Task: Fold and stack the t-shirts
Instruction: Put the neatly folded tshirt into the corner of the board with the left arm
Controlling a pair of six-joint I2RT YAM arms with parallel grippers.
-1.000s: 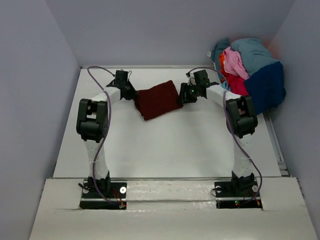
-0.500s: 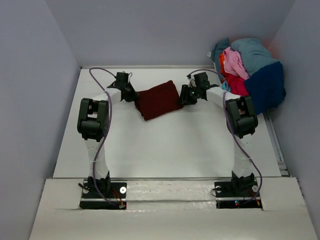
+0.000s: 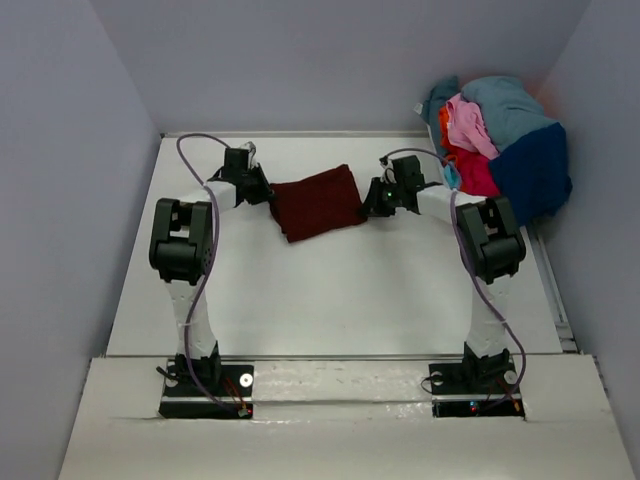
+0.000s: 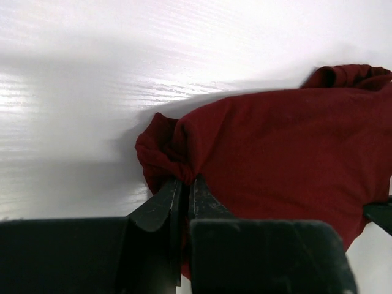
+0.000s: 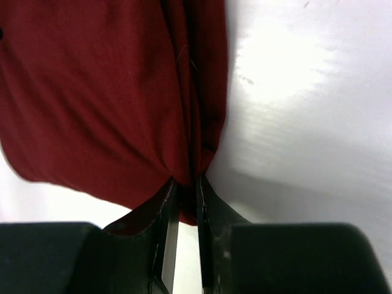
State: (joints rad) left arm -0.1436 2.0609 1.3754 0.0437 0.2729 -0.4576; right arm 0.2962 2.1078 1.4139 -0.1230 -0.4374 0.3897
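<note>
The dark maroon t-shirt (image 3: 317, 201), folded into a rough rectangle, lies at the far middle of the white table (image 3: 330, 290). My left gripper (image 3: 266, 193) is shut on its left edge; the left wrist view shows the cloth (image 4: 275, 147) bunched between the closed fingers (image 4: 160, 205). My right gripper (image 3: 368, 202) is shut on its right edge; the right wrist view shows a fold of the cloth (image 5: 110, 92) pinched between the fingers (image 5: 214, 211). The pink (image 3: 470, 125), teal-blue (image 3: 505, 100), navy (image 3: 535, 170) and red (image 3: 472, 172) shirts lie heaped at the far right.
Grey walls close in the table on the left, back and right. The shirt heap fills the far right corner beside my right arm. Bare white table lies between the maroon shirt and the arm bases.
Both grippers have shifted only slightly, holding the maroon shirt's two edges. The shirt is stretched a little flatter and has barely moved.
</note>
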